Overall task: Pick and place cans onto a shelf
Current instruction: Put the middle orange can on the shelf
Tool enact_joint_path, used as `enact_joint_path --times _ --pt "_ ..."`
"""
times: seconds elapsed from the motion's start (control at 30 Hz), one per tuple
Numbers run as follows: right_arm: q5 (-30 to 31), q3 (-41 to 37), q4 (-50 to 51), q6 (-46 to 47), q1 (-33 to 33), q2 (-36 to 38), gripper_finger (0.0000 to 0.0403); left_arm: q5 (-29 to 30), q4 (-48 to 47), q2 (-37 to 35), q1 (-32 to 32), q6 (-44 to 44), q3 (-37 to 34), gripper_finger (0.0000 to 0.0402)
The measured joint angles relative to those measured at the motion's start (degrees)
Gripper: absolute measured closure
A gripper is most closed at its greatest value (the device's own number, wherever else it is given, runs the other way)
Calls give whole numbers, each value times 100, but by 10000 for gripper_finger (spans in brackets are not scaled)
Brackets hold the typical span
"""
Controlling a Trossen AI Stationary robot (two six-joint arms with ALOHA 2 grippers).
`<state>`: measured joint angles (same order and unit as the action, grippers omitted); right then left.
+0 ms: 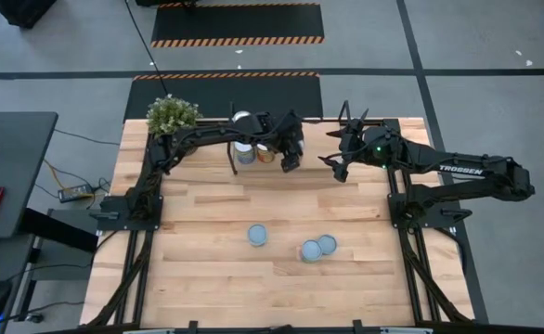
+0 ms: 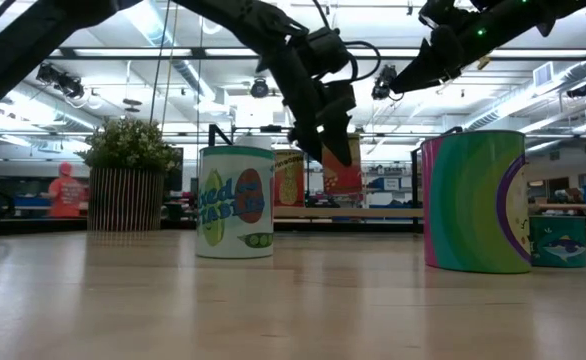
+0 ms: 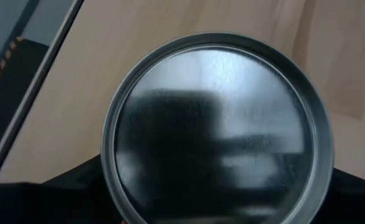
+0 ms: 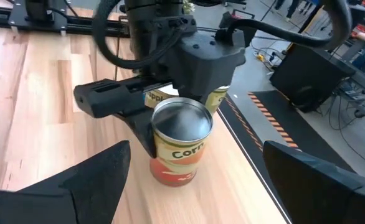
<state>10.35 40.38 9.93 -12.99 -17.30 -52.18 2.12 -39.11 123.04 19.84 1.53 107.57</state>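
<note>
Left gripper [image 4: 164,134] jaws clamped on corn can [image 4: 179,146], upper centre, table [image 1: 207,278] rear edge. Right gripper [image 1: 339,167] jaws apart, idle nearby. Risk: off-centre release tips can over edge.

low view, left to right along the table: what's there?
Potted plant → white-label can → green striped can → small teal can. Both arms hang above; the shelf cans behind overlap, so they are skipped.
</note>
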Motion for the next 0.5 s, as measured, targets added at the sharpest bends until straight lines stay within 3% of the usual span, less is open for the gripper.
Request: enact_joint_path --times 0.2,0.5 --pt "-183 0 4 2 2 -2 29 -340 35 0 102 -266 0 85" --pt "-298 0 13 44 0 -2 29 -296 117 -2 96 -326 0 85"
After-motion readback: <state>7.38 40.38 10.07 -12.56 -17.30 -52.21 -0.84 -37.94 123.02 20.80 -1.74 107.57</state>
